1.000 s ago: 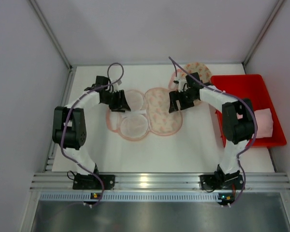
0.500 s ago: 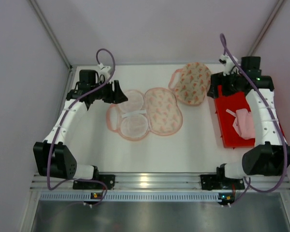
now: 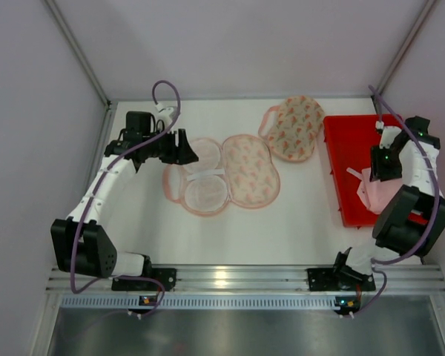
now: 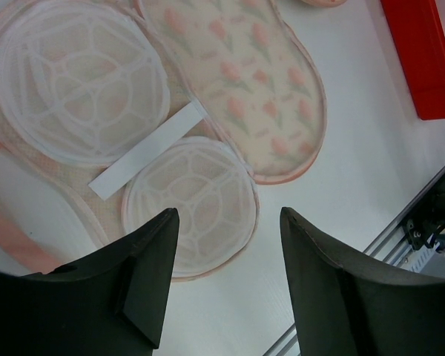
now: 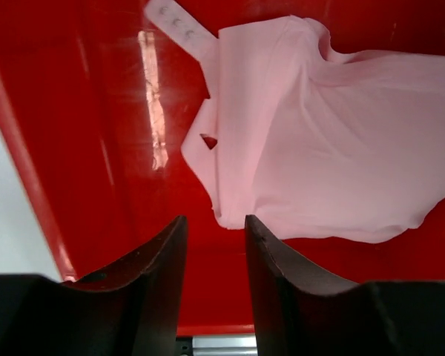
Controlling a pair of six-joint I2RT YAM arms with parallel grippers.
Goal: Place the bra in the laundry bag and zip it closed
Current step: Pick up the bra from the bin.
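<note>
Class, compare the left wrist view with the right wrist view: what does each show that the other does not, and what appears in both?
Only the left wrist view shows the open laundry bag, with its mesh domes and white strap, lying on the table below the open left gripper. Only the right wrist view shows the pink bra clearly, with its white tag, lying in the red bin below the open right gripper. Both views show part of the red bin, part of the pink bra and some white table.
</note>
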